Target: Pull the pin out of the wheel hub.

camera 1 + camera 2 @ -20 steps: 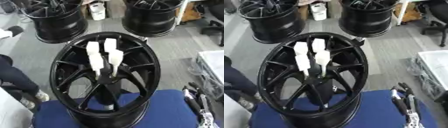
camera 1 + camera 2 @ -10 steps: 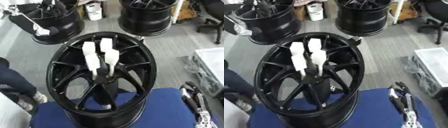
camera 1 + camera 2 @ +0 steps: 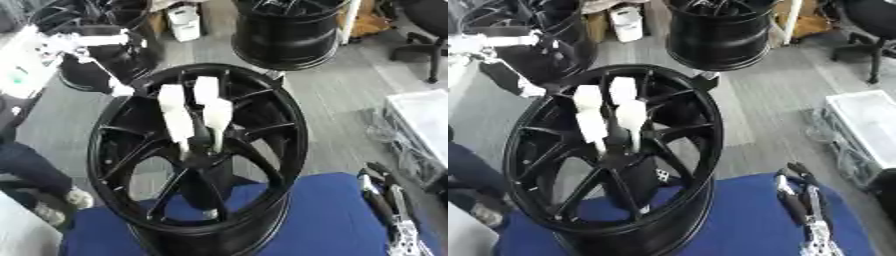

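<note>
The wheel [image 3: 197, 160] lies face up at frame centre on the blue table [image 3: 324, 220]. The hub [image 3: 199, 156] carries white pins [image 3: 179, 120] projecting toward the upper frame; I count four, though blur makes that uncertain. My right hand [image 3: 805, 210] rests at the lower right, fingers relaxed, holding nothing. The left hand is at the upper left. I would grasp one pin near its base and draw straight along its axis, avoiding the spokes.
</note>
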Controlling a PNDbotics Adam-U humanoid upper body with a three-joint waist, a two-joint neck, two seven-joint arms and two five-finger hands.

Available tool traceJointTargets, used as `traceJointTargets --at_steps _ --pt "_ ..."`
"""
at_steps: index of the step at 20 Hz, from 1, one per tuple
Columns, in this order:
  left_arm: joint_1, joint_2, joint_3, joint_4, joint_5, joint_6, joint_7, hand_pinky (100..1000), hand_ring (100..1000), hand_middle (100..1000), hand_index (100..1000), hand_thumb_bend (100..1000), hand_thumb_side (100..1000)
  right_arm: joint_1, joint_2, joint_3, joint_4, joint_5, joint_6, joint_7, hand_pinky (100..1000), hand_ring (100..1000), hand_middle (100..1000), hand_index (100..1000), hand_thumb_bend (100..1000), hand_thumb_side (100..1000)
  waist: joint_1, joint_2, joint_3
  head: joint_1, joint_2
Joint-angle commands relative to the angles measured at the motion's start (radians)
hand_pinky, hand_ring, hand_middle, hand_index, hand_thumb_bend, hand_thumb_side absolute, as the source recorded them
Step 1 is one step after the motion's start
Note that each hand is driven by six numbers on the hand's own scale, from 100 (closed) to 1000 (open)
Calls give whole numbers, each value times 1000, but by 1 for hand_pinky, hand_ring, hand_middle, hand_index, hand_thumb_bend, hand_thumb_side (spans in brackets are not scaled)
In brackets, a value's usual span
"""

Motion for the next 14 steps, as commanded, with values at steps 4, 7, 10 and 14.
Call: traceJointTargets --at_steps 4,7,10,14 --pt "-15 -7 -22 14 -3 -208 -181 757 949 716 839 267 100 -12 -17 -1 -9 3 -3 4 715 846 983 868 100 629 -5 -10 -3 2 -1" --pt "-15 -2 -39 2 8 -209 -181 758 946 722 843 275 100 -11 -17 0 -8 3 -2 4 716 847 983 868 100 635 -3 -10 -2 4 -1" --pt "-12 -2 -56 -2 -2 -209 -181 757 941 728 847 281 100 -12 -17 1 -8 4 -3 6 715 847 983 868 100 622 -3 -11 -3 5 -1" --pt "-8 -14 -65 9 -15 -216 -181 747 928 712 838 283 100 -13 -16 1 -8 3 -4 7 715 847 983 868 100 623 -4 -12 -5 8 -1"
